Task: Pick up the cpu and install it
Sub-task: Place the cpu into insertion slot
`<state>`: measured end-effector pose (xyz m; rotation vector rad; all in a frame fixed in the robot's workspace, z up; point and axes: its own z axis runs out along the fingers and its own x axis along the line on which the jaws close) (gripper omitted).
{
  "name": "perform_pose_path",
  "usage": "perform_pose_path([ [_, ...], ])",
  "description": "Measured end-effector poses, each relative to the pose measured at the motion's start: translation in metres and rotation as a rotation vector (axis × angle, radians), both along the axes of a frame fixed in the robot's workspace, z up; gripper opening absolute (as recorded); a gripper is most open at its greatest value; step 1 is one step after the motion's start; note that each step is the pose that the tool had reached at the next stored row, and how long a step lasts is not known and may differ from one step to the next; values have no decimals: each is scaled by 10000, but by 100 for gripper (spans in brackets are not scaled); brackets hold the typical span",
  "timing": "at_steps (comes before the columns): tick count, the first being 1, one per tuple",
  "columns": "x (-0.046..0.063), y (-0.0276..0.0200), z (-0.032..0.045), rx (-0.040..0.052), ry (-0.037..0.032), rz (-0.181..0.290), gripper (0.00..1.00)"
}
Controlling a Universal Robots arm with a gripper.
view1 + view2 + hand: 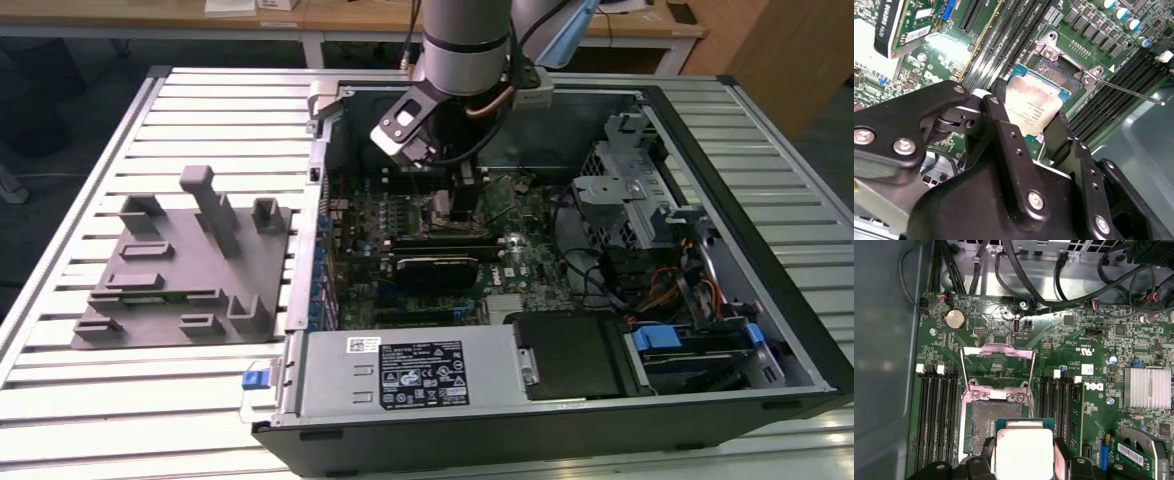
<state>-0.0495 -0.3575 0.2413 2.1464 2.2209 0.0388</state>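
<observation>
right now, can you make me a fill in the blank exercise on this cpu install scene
1. The gripper is ___ on the cpu.
2. The socket has its metal frame flipped ___.
3. The grey tray sits on the exterior view's ___ of the computer case.
Missing words: shut; open; left.

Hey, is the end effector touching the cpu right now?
Touching. In the second wrist view, fingers of the end effector clamp opposite edges of the cpu.
</observation>
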Motion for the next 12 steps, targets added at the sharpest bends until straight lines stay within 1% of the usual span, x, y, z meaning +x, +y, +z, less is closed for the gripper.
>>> perform_pose_path([
  [5, 1, 28, -35, 0, 0, -53, 54],
  [12, 3, 45, -95, -1, 0, -57, 54],
])
